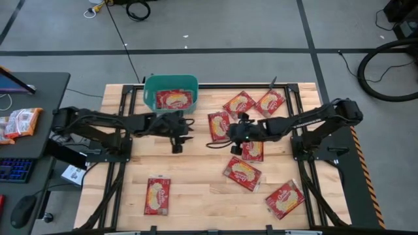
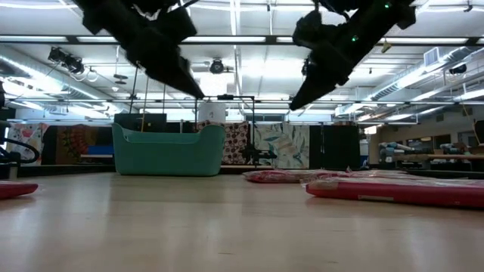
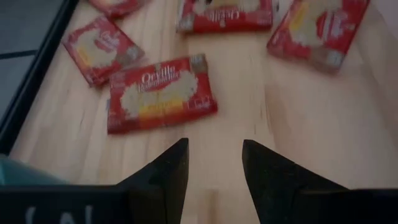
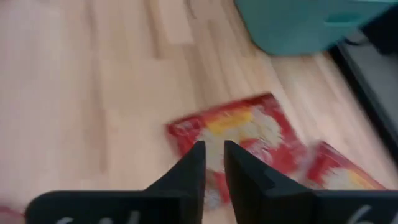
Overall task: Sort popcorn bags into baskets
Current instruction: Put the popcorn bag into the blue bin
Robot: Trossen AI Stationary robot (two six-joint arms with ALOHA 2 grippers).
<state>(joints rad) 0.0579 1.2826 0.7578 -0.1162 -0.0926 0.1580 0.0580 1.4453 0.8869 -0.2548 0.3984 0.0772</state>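
Two popcorn bags lie flat inside the teal basket at the table's far edge. Seven more red bags lie on the wooden table, most clustered right of centre. Left gripper hangs just in front of the basket, fingers parted, empty. Right gripper hovers over the bag nearest centre, fingers nearly together, holding nothing.

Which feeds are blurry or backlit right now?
Right wrist view: red popcorn packet and teal plastic bin are smeared. Left wrist view: far packets soft, nearest one readable. Low view: both arms are black silhouettes against ceiling lights. High view: evenly lit, sharp.
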